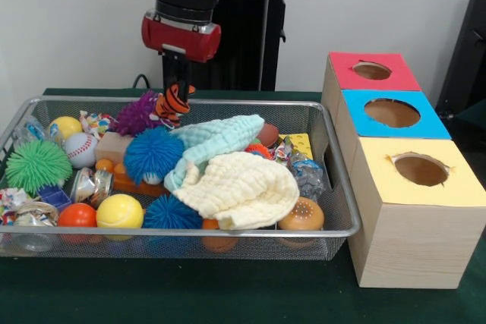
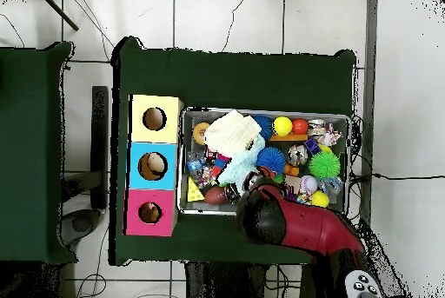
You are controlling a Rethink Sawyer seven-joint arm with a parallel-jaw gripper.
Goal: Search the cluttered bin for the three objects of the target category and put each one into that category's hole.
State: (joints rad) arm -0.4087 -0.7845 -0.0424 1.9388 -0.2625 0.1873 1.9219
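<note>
**Inspector A:** Taking the front view first. The hand point(image 1: 176, 95) is hanging over the far side of the bin point(image 1: 345, 210), and its fingers are closing on a small orange-and-black striped toy point(image 1: 173, 104), which is sitting just clear of the pile. Whether that toy belongs to the target category, I am unable to confirm.

**Inspector B:** And the rest of the bin?

**Inspector A:** It is remaining heavily loaded: a cream cloth point(image 1: 241, 190), a pale blue cloth point(image 1: 216, 142), a blue spiky ball point(image 1: 154, 154), a green spiky ball point(image 1: 36, 165), a baseball point(image 1: 80, 149) and more. The hole point(image 1: 372, 70) in the red-topped box is standing well apart from the hand, at the far end of the row of three boxes.

**Inspector B:** Overhead?

**Inspector A:** The arm point(image 2: 300, 225) is covering the bin's near edge, so the hand itself is hidden there. The hole point(image 2: 149, 213) is showing nothing lodged in its mouth; what lies inside I cannot tell.

**Inspector B:** Progress?

**Inspector A:** I am judging it early to middling: one item is in hand but undelivered, and carrying it across to the red box, plus any further searching, is outstanding.
</note>
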